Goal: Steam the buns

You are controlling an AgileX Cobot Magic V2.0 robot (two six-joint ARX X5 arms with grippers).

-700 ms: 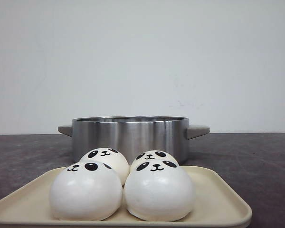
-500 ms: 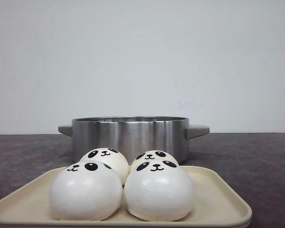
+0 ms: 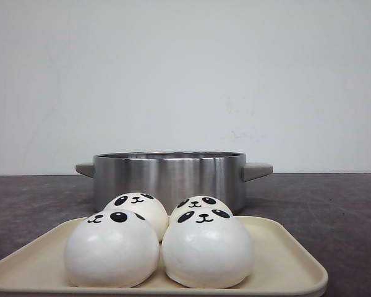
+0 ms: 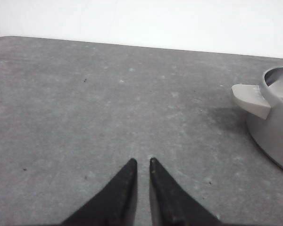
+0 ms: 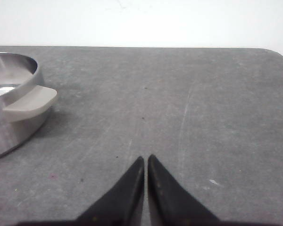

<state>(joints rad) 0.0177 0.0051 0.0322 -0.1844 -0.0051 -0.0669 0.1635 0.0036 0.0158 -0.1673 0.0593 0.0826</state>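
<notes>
Here, nothing of the task had been done: all four buns (image 3: 159,244) sat clustered on the cream tray (image 3: 284,263) at the near edge of the grey table (image 3: 334,204), two in front and two behind, touching one another, and the steel pot (image 3: 170,176) stood just behind the tray with no lid on it. I read the left gripper (image 4: 142,162) as closed on nothing, its black tips nearly meeting over bare table, with the pot's left handle (image 4: 251,100) off to one side in its wrist view. The right gripper (image 5: 145,158) was likewise closed and empty, with the pot's right handle (image 5: 30,102) beside it. Neither arm appeared in the front view, so I judged both to be parked on either side of the pot and well apart from the buns. The step in hand, as I judged it, was the first pick. To do it well, I would have opened one gripper fully before approaching, come down from above on a front bun, and closed across its widest part with light force, since these buns looked soft and smooth and would likely deform or slip. Because the buns touched, I would have lifted straight up before travelling, cleared the pot rim, and released low inside the pot.
</notes>
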